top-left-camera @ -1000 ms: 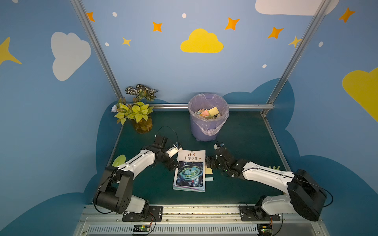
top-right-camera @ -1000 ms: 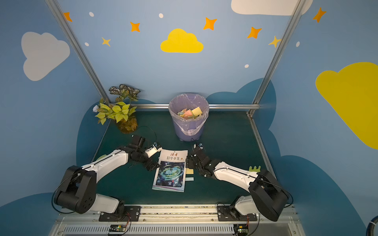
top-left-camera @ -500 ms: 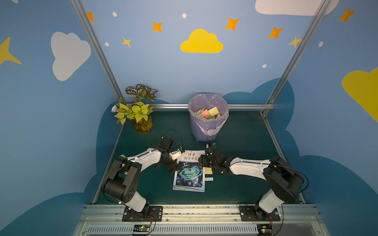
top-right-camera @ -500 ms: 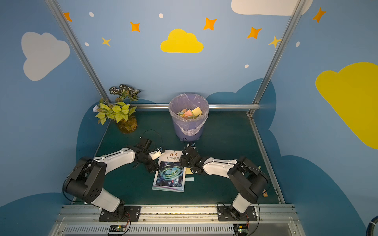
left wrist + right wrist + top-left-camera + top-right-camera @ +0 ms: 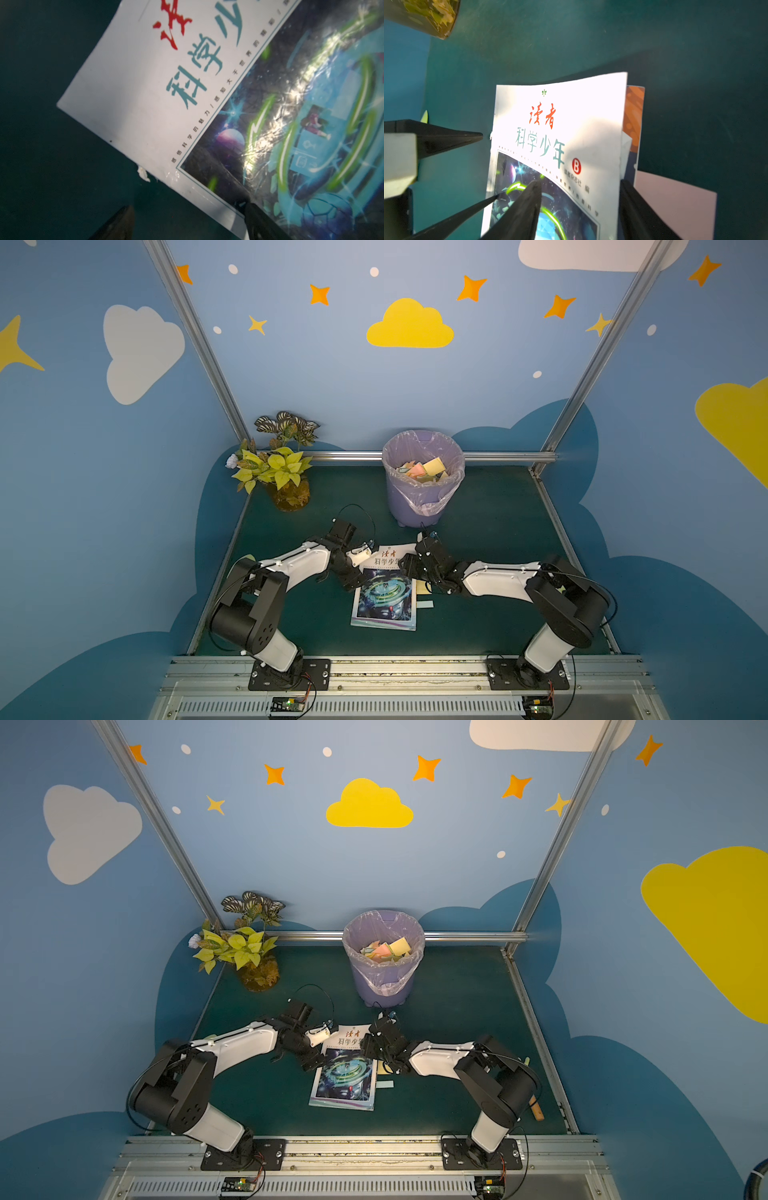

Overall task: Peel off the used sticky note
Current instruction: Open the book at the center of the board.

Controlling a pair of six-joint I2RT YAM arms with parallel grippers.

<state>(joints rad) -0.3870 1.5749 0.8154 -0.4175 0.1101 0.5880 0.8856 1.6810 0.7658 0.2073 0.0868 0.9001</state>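
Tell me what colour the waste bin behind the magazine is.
The bin is lavender purple; it shows best in a top view.

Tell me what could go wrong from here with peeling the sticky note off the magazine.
1. The right gripper straddles the edge of the magazine, beside the sticky note; closing may pinch pages instead.
2. The left gripper has only one finger on the cover's edge, so the magazine may slide or lift with the pull.
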